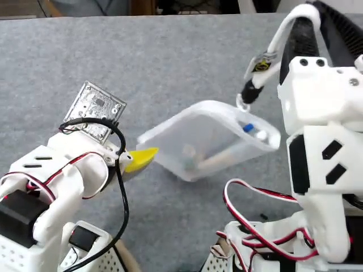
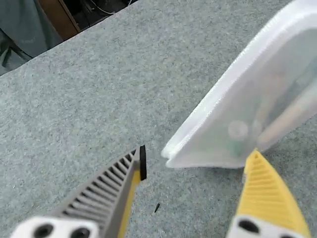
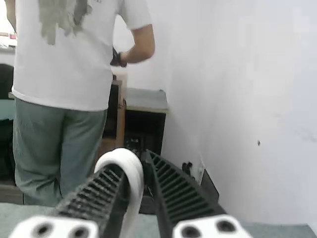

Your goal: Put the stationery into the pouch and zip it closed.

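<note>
A: Where is the pouch hanging, and what is it holding?

B: The translucent pouch [image 1: 210, 141] is hanging above the grey felt table [image 1: 170, 56] between the two arms, with one corner pointing toward the left arm. Stationery is showing through its wall: a blue-capped piece [image 1: 248, 128] and a pale stick [image 1: 218, 160].

A: So which step is going on?

B: I am judging the filling done and the zipping in hand. I cannot tell whether the zip is already shut.

A: What are the grippers doing?

B: The left gripper [image 2: 198, 157] is holding its grey and yellow fingers wide apart, with the pouch's corner just at their tips. I cannot tell whether they are touching it. The right gripper [image 3: 136, 161] is raised and pointing out into the room, its black fingers pressing together on a white loop [image 3: 121, 171] running down to the pouch.

A: What is the next move calling for?

B: Probably the left fingers closing on that corner, bracing the pouch while the zip is being drawn.

A: Is anything getting in the way?

B: Nothing that I can see; the white loop in the right gripper is running down to the pouch's far corner.
</note>
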Action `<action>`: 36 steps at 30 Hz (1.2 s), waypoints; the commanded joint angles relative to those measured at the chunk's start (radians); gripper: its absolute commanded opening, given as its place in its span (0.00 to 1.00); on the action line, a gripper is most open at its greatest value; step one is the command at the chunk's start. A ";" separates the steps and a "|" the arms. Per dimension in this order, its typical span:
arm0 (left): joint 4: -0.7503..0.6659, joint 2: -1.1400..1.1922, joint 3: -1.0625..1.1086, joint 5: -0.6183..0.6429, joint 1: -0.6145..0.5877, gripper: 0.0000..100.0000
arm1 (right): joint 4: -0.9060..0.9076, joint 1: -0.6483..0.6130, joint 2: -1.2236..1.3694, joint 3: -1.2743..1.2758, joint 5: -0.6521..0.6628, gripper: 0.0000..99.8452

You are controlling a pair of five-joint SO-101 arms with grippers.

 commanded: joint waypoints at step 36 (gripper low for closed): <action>-0.103 -0.005 -0.035 -0.345 -0.087 0.40 | 0.236 -0.434 -0.180 0.232 -0.057 0.01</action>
